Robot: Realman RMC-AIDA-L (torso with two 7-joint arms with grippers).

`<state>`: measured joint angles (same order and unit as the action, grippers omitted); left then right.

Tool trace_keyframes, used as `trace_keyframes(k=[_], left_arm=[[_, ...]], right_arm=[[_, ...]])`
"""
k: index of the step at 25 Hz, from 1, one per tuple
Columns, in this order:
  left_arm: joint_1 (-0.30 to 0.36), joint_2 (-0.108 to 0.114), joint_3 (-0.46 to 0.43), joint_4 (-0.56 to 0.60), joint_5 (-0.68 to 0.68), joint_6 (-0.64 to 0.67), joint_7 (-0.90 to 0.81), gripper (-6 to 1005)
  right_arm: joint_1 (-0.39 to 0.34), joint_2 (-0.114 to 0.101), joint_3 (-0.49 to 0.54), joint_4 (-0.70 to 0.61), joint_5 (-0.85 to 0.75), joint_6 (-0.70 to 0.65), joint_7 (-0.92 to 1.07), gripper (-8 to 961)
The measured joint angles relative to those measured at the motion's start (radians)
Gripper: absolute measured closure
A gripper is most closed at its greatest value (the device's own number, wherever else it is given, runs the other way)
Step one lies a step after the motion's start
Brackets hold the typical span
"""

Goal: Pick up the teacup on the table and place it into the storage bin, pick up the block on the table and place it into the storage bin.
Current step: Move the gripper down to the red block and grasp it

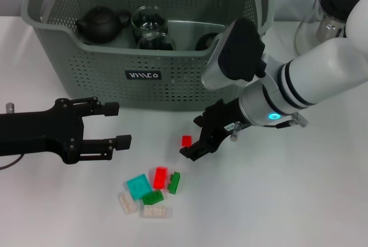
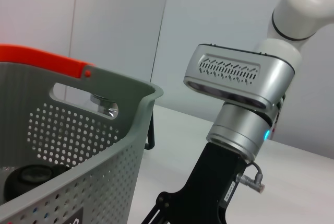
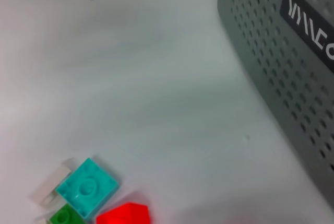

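at the left, black left gripper well above the white table, fingers spread wide with nothing between them, pointing right toward the blocks; parked out of the way, by the look of it, while the other arm works. behind it, at the far side, large grey-green perforated plastic storage bin with orange handle clips, already holding a dark round clay teapot, a clear glass vessel and what may be a dark teacup partly hidden behind the right arm, so the cup half of the job looks finished. near the front edge, a loose cluster of small toy bricks: square turquoise block, red block, two green and two pale ones touching around them. right of centre, small red block alone on the table, just beside the tips of the black right gripper, which angles down and leftward; fingers apart, not yet on the block, seemingly lined up to close on it. at the far right, clear glass jug behind the white forearm.
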<state>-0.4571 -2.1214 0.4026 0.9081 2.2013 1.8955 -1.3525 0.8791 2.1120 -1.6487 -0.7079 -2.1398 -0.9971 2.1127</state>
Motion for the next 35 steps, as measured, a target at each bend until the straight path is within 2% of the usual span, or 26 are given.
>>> trace_keyframes(k=[10, 13, 18, 35], left_arm=[[0.000, 0.000, -0.002, -0.001, -0.001, -0.004, 0.001, 218], [0.000, 0.000, -0.002, -0.001, -0.001, -0.005, 0.001, 218], [0.000, 0.000, -0.002, -0.002, -0.001, -0.006, 0.001, 218], [0.002, 0.000, -0.002, -0.003, -0.002, -0.011, 0.002, 218]], right_arm=[[0.017, 0.003, -0.104, 0.060, 0.079, 0.106, 0.000, 94], [0.019, 0.003, -0.115, 0.067, 0.092, 0.123, 0.000, 277], [0.021, 0.003, -0.117, 0.074, 0.097, 0.135, 0.000, 508], [0.023, 0.006, -0.155, 0.085, 0.114, 0.155, -0.001, 500]])
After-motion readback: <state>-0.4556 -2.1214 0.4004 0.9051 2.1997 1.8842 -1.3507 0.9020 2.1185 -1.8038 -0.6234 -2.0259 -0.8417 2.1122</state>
